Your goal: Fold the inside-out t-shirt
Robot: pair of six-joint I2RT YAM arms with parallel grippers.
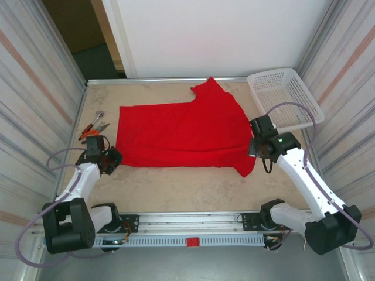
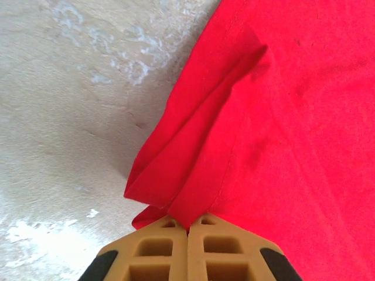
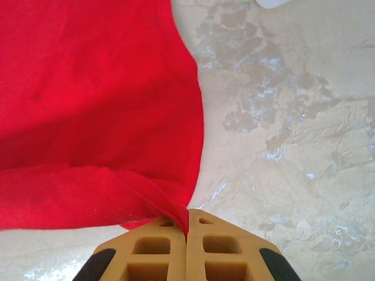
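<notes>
Item: one bright red, short-sleeved soft cloth t-shirt (image 1: pixel 181 132), lying sideways and spread nearly flat on the pale, scuffed table (image 1: pixel 176 187), hem toward the left, sleeves toward the right, both pointing to the far edge. Condition of the task: early, by my reckoning; the garment lies doubled lengthwise with the fold along the near edge, so the rest of the folding remains to be done. Holds: the left gripper (image 2: pixel 188 225), with tan block fingers, is pinched closed on a gathered pleat at the near left corner of the hem; the right gripper (image 3: pixel 187 219), of the same make, is pinched closed on a bunched edge at the near right side. Both grips look set for lifting the near edge, which I take to be the step in hand. Also present: a white plastic mesh basket (image 1: pixel 284 96) at the far right corner, apart from the shirt, and red-handled pliers (image 1: pixel 94 126) with a small metal tool at the left. Markings: no print, lettering, label or brand can be read on the cloth, the basket or the fingers.
</notes>
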